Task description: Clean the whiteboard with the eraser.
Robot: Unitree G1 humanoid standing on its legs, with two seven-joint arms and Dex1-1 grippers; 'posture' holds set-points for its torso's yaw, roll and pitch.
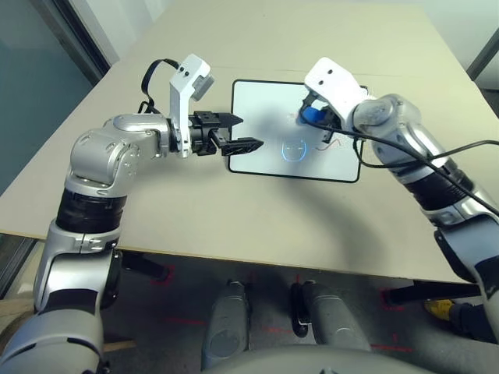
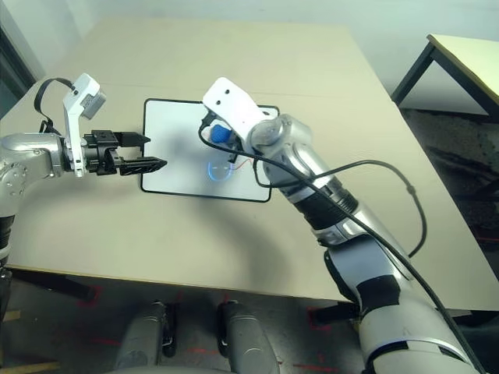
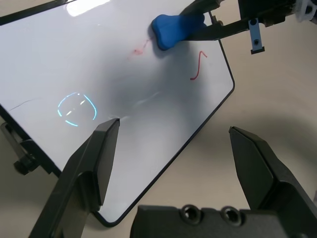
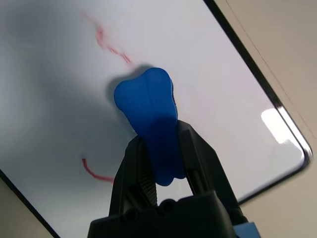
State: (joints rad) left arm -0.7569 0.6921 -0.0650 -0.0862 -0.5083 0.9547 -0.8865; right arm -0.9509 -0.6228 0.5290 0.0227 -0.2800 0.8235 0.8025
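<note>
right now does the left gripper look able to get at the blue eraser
Probably not: the right gripper has its fingers closed on the eraser, so it is in the way, though the left gripper is open and looks to have free space above the whiteboard.

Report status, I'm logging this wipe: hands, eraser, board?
Right hand shut on eraser, over whiteboard. Left hand open, empty, near board's left edge. Red marks remain; nothing blocking.
</note>
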